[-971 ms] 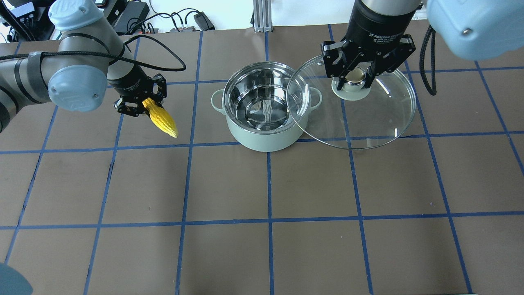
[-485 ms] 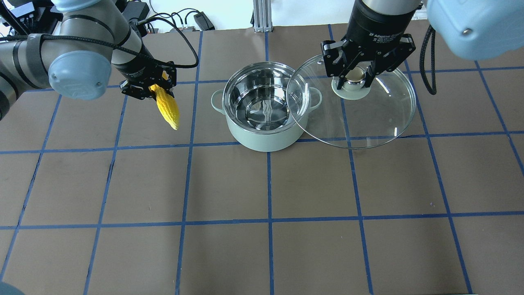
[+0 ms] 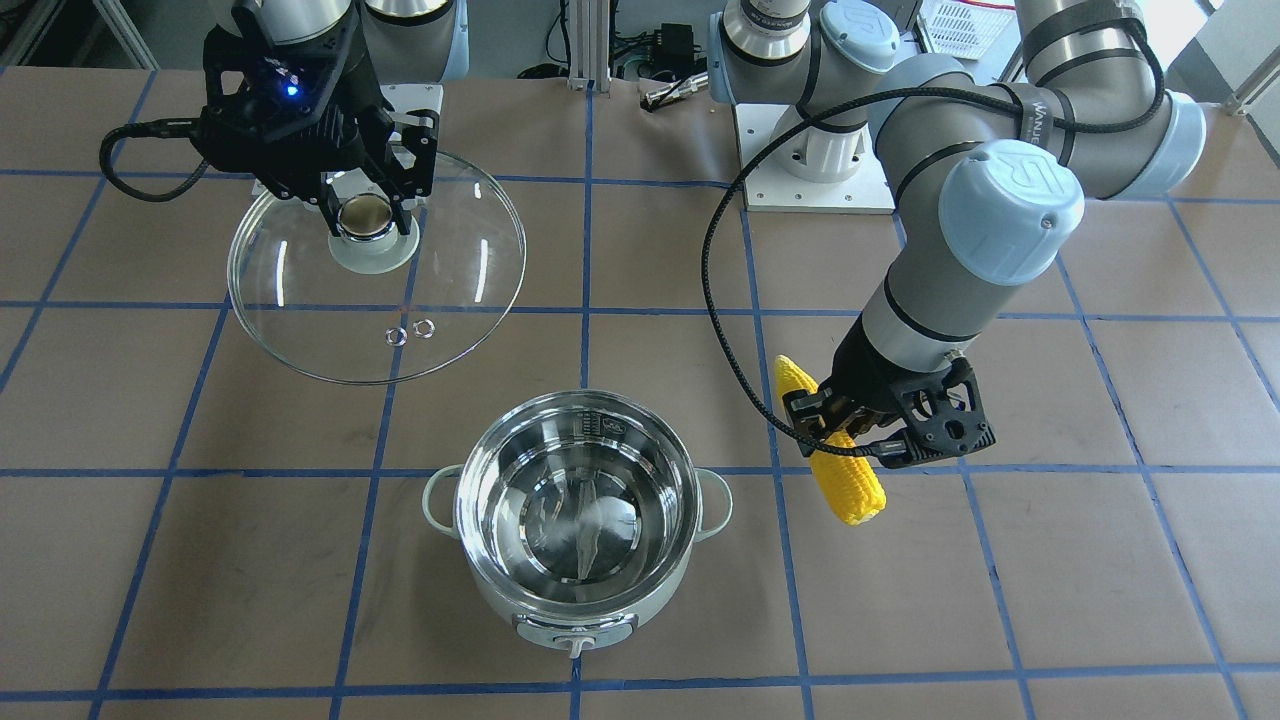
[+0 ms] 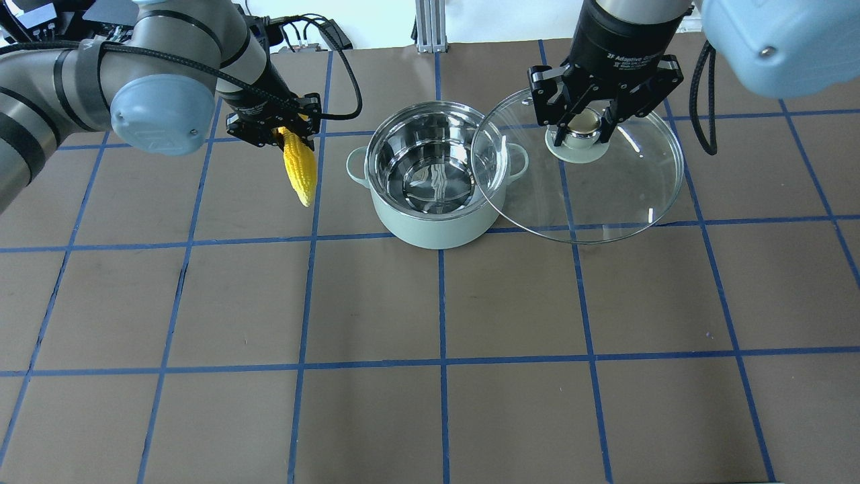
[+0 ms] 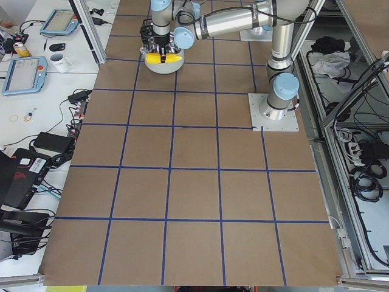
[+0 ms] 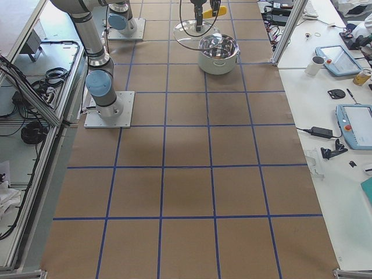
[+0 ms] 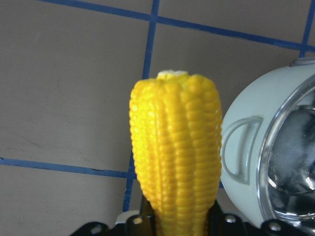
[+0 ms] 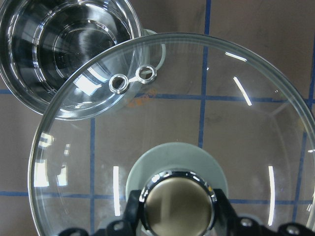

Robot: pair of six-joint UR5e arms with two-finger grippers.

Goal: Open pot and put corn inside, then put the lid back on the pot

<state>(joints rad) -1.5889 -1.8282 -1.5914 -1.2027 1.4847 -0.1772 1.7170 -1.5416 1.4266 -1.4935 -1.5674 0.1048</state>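
The pot (image 4: 435, 181) stands open, its steel inside empty; it also shows in the front view (image 3: 575, 540). My left gripper (image 4: 279, 131) is shut on the yellow corn (image 4: 299, 168), held in the air just left of the pot, tip pointing down. The corn also shows in the front view (image 3: 840, 465) and fills the left wrist view (image 7: 174, 157), with the pot's side handle (image 7: 241, 147) close beside it. My right gripper (image 4: 583, 124) is shut on the beige knob of the glass lid (image 4: 605, 195), held to the right of the pot and overlapping its rim; the lid also shows in the front view (image 3: 300, 320) and the right wrist view (image 8: 246, 132).
The table (image 4: 430, 336) is brown paper with a blue tape grid. Cables and power bricks (image 4: 295, 33) lie beyond its far edge. The arm bases (image 3: 815, 150) stand at the robot's side of the table.
My left gripper has carried the corn right and toward the far side, closer to the pot, and the corn has swung to hang more vertically. The right gripper and lid have not moved.
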